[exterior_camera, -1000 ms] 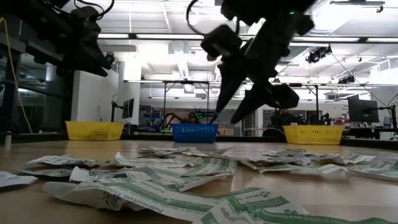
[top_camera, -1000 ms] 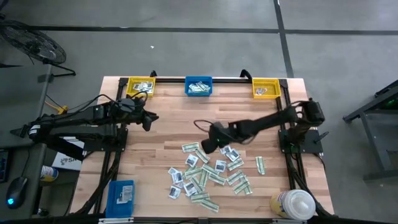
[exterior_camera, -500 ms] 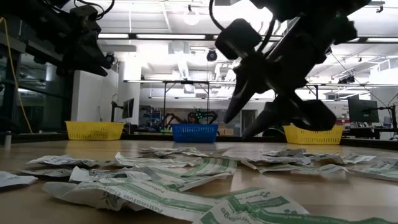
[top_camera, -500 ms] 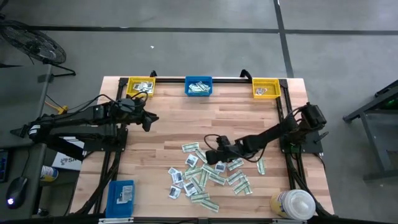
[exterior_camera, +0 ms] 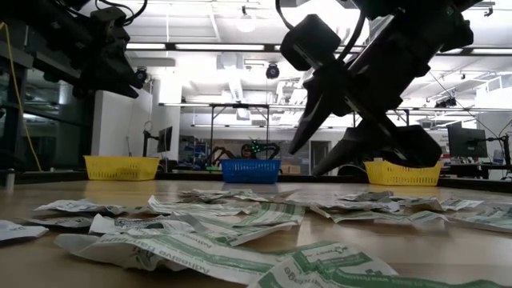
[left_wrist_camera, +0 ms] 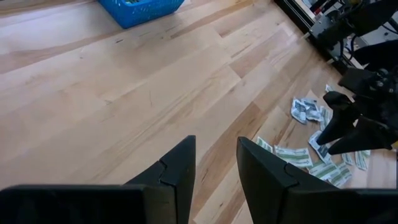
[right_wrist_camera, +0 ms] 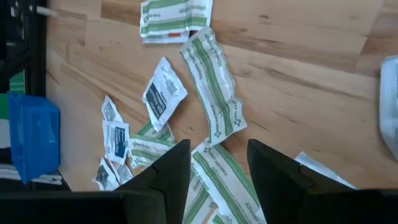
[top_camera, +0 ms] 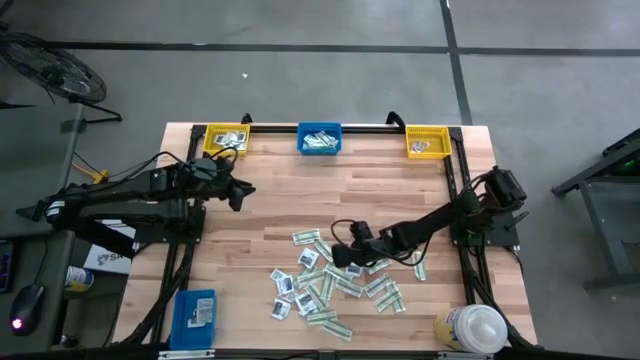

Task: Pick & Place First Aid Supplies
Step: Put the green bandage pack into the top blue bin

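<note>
Packets in yellow bins (top_camera: 225,139) (top_camera: 427,143) and blue bin (top_camera: 320,139). Strips (top_camera: 341,270) scattered, long axes mixed. Right gripper (top_camera: 338,256) spread, empty above pile; left gripper (top_camera: 240,192) spread, idle.

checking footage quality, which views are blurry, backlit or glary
Low view: nearest green-and-white paper packets are soft, and bright ceiling lights leave the right end effector a dark silhouette. Right wrist view: packets slightly soft, its dark fingers crisp. High view: evenly lit, no glare on the wooden table.
</note>
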